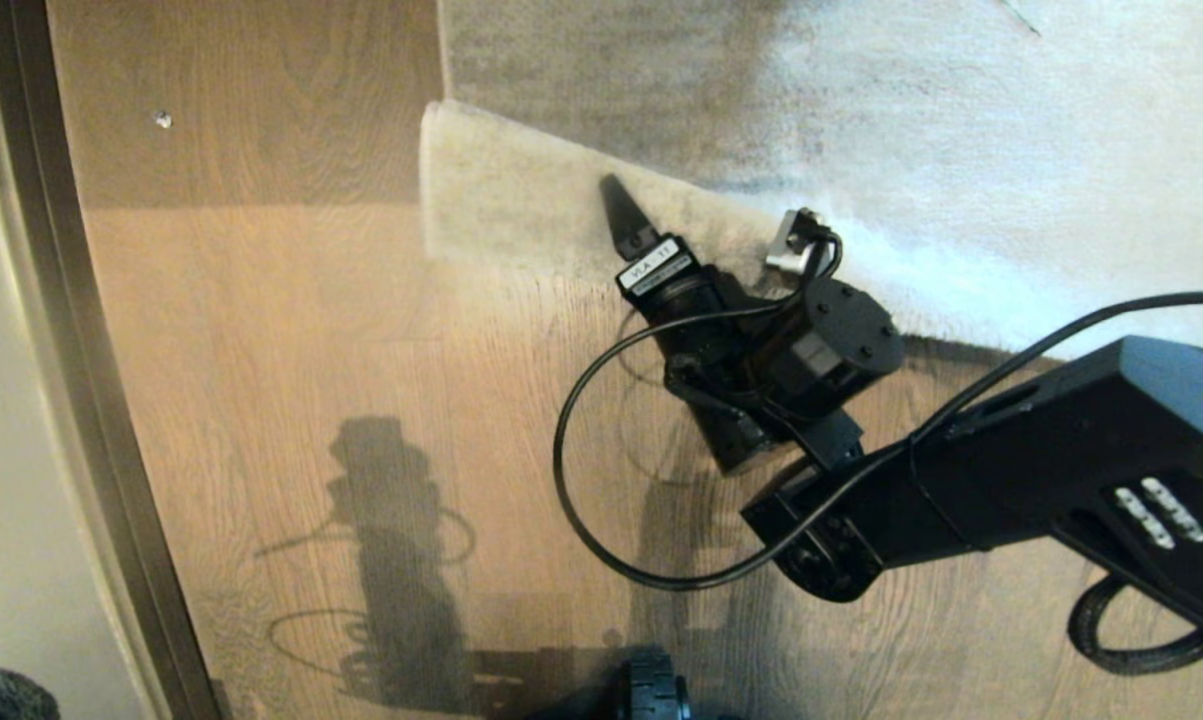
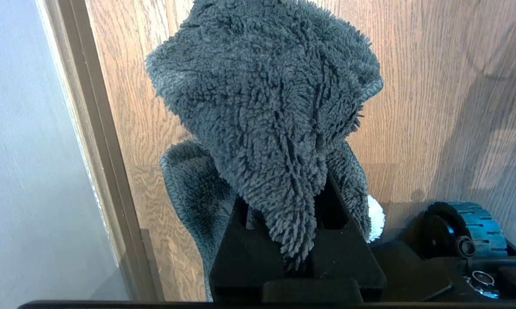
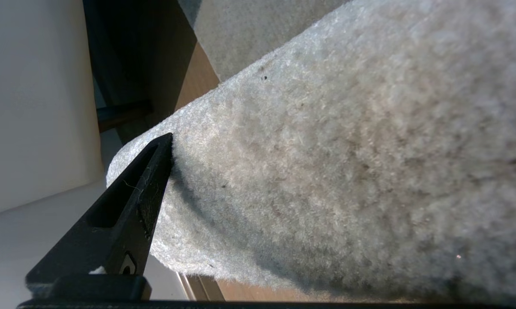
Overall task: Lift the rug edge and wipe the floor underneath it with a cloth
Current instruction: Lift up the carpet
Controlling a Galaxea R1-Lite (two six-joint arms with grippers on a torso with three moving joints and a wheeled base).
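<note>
The rug edge [image 1: 501, 190] is turned up at the corner, so its cream underside faces me above the brown wood floor [image 1: 311, 330]. My right gripper [image 1: 656, 215] is open at that raised flap. One black finger [image 1: 616, 215] lies on the flap and the other is hidden by the rug. In the right wrist view that finger [image 3: 129, 214] rests against the pale rug [image 3: 326, 150], which fills the space between the jaws. My left gripper [image 2: 298, 257] is shut on the dark grey fuzzy cloth [image 2: 266, 98], held high at my left; the cloth [image 1: 1, 695] peeks into the head view's corner.
A brown baseboard strip [image 1: 91, 400] and pale wall run along the left side of the floor. My base wheel [image 1: 651, 690] shows at the near edge, and the same kind of wheel [image 2: 468, 227] sits beside the left gripper. A small pale speck [image 1: 162, 120] lies on the planks.
</note>
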